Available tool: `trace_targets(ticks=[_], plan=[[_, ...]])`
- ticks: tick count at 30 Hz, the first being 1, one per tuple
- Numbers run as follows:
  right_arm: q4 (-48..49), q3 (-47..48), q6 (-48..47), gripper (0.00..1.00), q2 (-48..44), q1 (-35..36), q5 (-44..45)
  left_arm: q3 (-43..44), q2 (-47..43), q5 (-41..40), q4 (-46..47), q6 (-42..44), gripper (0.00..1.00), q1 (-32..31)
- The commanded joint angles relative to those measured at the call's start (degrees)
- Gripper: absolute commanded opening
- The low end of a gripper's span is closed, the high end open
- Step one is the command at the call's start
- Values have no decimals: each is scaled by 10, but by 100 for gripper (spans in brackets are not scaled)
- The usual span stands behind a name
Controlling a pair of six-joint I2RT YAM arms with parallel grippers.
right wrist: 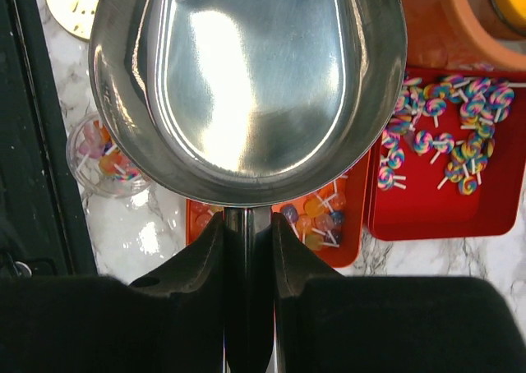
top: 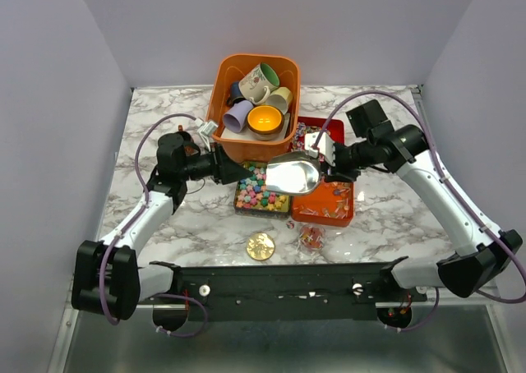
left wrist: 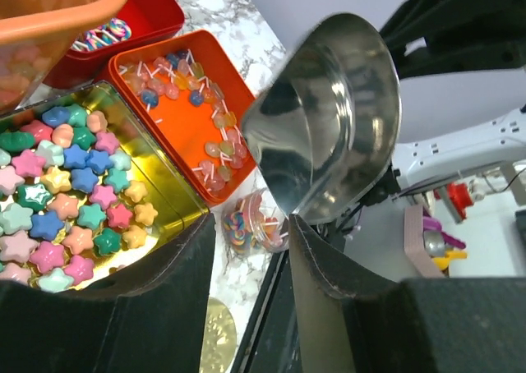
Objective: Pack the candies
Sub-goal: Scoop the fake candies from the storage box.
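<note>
Pastel star-shaped candies point(top: 261, 195) fill a gold tin point(left wrist: 177, 200) at mid-table. Round lollipop candies point(top: 329, 199) lie in an orange tray point(left wrist: 197, 77), and swirl lollipops point(right wrist: 444, 126) lie in a red tray point(top: 327, 128). A small clear cup point(top: 312, 236) holds a few candies. My right gripper point(right wrist: 246, 225) is shut on the handle of a steel scoop point(top: 292, 174), which is empty and hovers over the tin and orange tray. My left gripper point(left wrist: 251, 229) is open and empty, high by the tin's left side, under the orange basket's rim.
An orange basket point(top: 223, 77) of ceramic mugs stands at the back centre, right behind the tin. A round gold lid point(top: 261, 246) lies near the front edge, left of the clear cup. The two grippers are close together over the trays.
</note>
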Motion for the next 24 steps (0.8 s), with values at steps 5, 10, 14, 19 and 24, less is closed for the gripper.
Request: trace_targets(ticks=[5,10,14,19,24], plan=[[66,39,46,1,50,54,31,10,22,-43,17,-40,49,4],[55,70,11,0,125,79,123,38,-7,-135,-148,35,48,61],[-17,147,-13,1,209,82,173,30,-22,-220,-260,76,46,106],[-43,211,-63,1,269,97,265,-35,-50,-347,-302,59,46,126],[-94,260,-113,1,308,121,319,-96,-73,-369,-295,17,45,133]])
